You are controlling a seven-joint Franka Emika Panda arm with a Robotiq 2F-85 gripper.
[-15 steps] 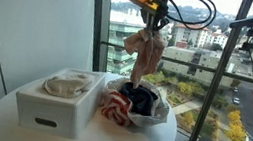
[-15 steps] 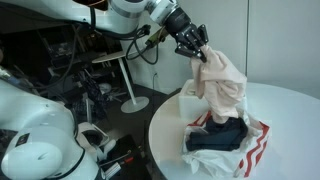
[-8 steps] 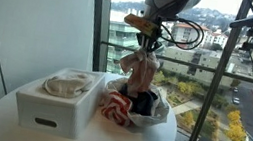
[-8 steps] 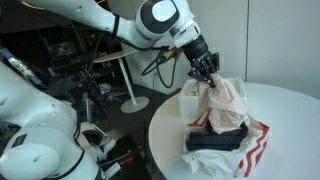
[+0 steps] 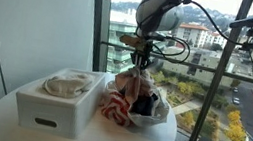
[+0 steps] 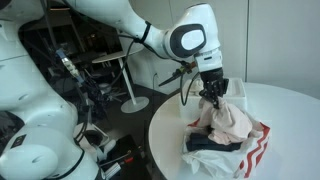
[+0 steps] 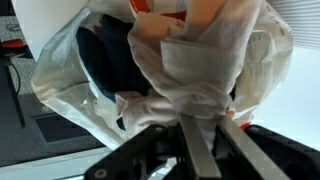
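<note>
Strong daylight from the window (image 5: 220, 54) backlights the arm (image 5: 161, 10), leaving it dark. Room-facing exterior view dim, white table (image 6: 290, 100) bright. Low resolution throughout. Wrist view soft: pale cloth (image 7: 200, 70) glary, gripper (image 7: 205, 120) shadowed and blurred.

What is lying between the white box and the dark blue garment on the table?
Part of a red-and-white striped plastic bag lies bunched between the white box and the dark blue garment; this shows in an exterior view.
</note>
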